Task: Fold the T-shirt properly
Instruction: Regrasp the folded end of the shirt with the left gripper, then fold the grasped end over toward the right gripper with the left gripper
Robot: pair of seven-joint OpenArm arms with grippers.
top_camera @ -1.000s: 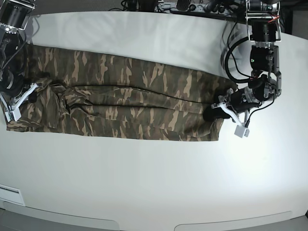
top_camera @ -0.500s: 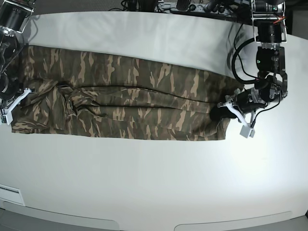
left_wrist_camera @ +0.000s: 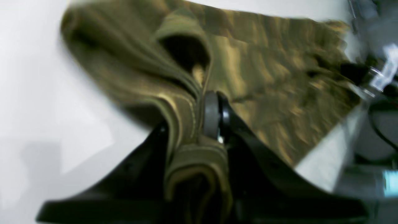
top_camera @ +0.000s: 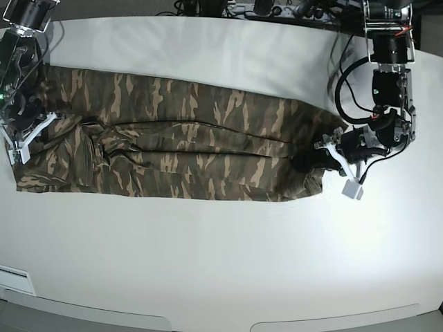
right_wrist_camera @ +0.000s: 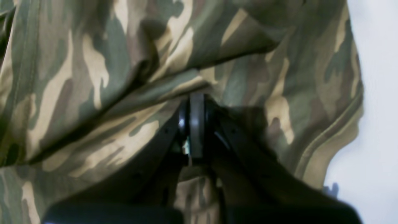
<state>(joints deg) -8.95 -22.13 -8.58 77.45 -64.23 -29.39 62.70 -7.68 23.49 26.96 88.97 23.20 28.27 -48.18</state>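
The left gripper (left_wrist_camera: 199,124) had its fingers pinched on a bunched, stitched hem of the T-shirt (left_wrist_camera: 248,81), several layers of olive cloth squeezed between the pads. The right gripper (right_wrist_camera: 191,130) had its fingers pressed together on a fold of the camouflage fabric, which lay in slanting folds from 8 o'clock to 2 o'clock. In the base view the left gripper (top_camera: 320,158) sat at the shirt's 3 o'clock end and the right gripper (top_camera: 28,128) at its 9 o'clock end. Between them the T-shirt (top_camera: 187,142) lay stretched as a long folded band across the white table (top_camera: 221,256), running slightly downhill from 10 o'clock to 4 o'clock, with long creases along its middle and a rumpled patch near the 9 o'clock end.
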